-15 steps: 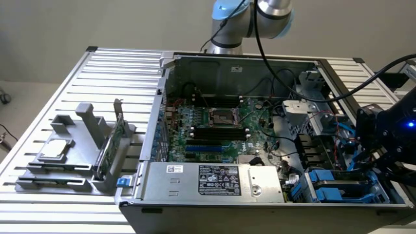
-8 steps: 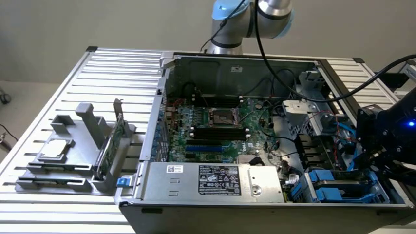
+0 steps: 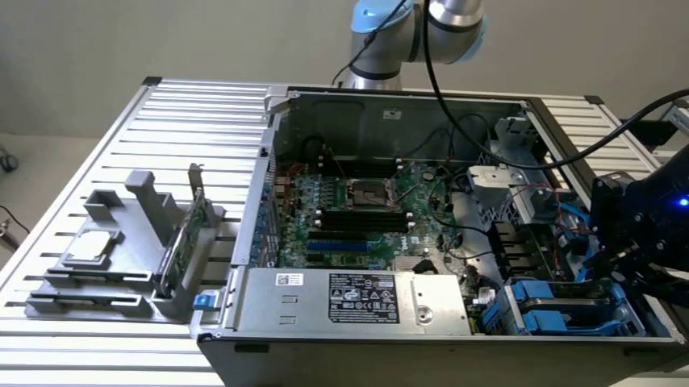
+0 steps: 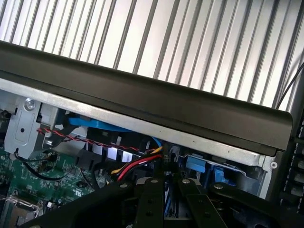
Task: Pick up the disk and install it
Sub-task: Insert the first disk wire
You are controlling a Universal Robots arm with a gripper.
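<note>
The disk (image 3: 562,305) lies flat in the drive bay at the near corner of the open computer case (image 3: 356,306), on the exterior view's right. It shows as a grey slab framed by blue plastic rails. My black gripper (image 3: 606,270) hangs just above and beside that bay. In the wrist view its fingers (image 4: 152,190) come together with hardly any gap, and the gripper (image 4: 165,185) seems to hold something thin. Blue carrier plastic (image 4: 196,164) and red and yellow cables (image 4: 137,164) lie just beyond the fingertips.
The case's dark side wall (image 4: 156,102) crosses the wrist view, with the slatted aluminium table (image 3: 183,121) behind it. On the exterior view's left, a grey fixture (image 3: 119,242) carries a small silver chip (image 3: 95,243) and an upright green card (image 3: 181,242). Loose cables cross the motherboard (image 3: 366,210).
</note>
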